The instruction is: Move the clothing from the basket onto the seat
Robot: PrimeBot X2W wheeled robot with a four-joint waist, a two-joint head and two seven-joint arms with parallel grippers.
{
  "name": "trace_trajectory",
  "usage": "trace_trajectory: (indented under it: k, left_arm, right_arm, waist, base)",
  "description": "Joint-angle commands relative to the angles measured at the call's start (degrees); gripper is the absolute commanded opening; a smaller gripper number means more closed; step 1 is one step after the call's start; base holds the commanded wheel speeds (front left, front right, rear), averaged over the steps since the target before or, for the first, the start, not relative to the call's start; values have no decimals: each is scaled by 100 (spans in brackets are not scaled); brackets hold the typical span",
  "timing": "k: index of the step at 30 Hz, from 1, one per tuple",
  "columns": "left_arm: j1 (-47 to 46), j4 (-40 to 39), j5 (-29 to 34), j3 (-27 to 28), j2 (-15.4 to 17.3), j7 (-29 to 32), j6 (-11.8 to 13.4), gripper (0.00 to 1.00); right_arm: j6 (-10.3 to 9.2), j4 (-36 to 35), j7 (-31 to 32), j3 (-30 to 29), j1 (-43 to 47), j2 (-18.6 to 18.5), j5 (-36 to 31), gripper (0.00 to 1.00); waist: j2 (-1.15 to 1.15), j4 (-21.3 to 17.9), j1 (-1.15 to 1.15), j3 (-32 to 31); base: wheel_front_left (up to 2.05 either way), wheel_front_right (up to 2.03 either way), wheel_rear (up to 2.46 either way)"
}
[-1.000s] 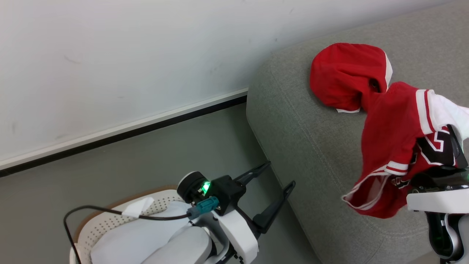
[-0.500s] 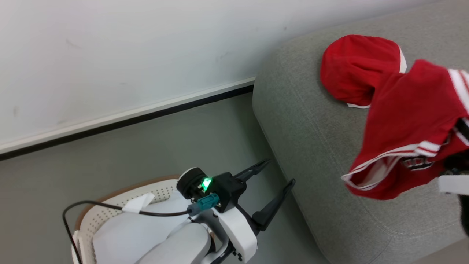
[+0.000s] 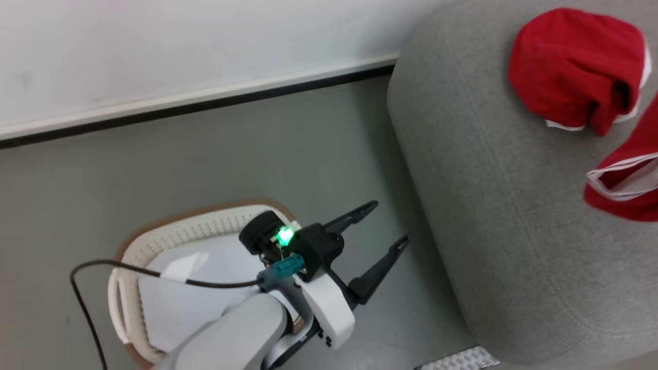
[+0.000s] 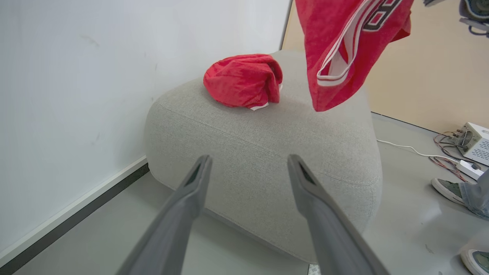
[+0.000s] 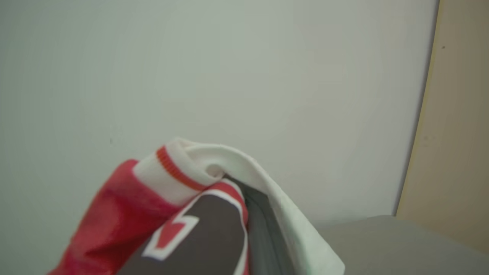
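Inside basket [image 3: 169, 226]: flat white sheet [image 3: 169, 303]. Just beside, over floor [image 3: 257, 154], left end effector [image 3: 390, 221] spread wide, empty. Right end effector [image 5: 256, 214] clamped shut on red jersey [image 4: 336, 46] hanging above seat [image 3: 488, 205]; second red garment [image 3: 570, 67] lying on seat.

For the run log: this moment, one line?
right gripper shut on jersey over seat | left gripper open | red garment on seat

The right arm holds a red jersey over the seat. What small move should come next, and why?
Probably lower the jersey onto the seat. The right fingers are shut on it, and it seems to hang clear of the seat, beside the crumpled red garment lying there; opening now would drop it.
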Motion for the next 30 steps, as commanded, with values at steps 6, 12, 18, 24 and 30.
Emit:
trace_trajectory:
  k: [6,12,18,24,30]
  left_arm:
    - [-237,-241,114,54,119,52,72,100]
    - [-467,-399,198,65,155,90,103,100]
    - [-693,-456,278,61,133,62,85,100]
    - [-822,-395,295,38,60,3,69,100]
    - [-908,-302,276,31,-5,-94,64,100]
  right_arm:
    - [-13,559,2,-532,-338,-207,-5,0]
    - [-13,1583,2,-546,-929,-507,-129,0]
    - [-13,2629,6,-138,-1597,-808,-224,0]
    - [-13,3444,134,338,-2053,-1008,-177,0]
    - [-13,4148,853,1002,-2393,-1138,-2,18]
  waist:
    - [0,375,0,681]
    - [0,537,0,1180]
    - [0,714,0,1566]
    - [0,830,0,1727]
    - [0,907,0,1823]
  base:
    - [0,0,0]
    - [0,0,0]
    - [0,0,0]
    - [0,0,0]
    - [0,0,0]
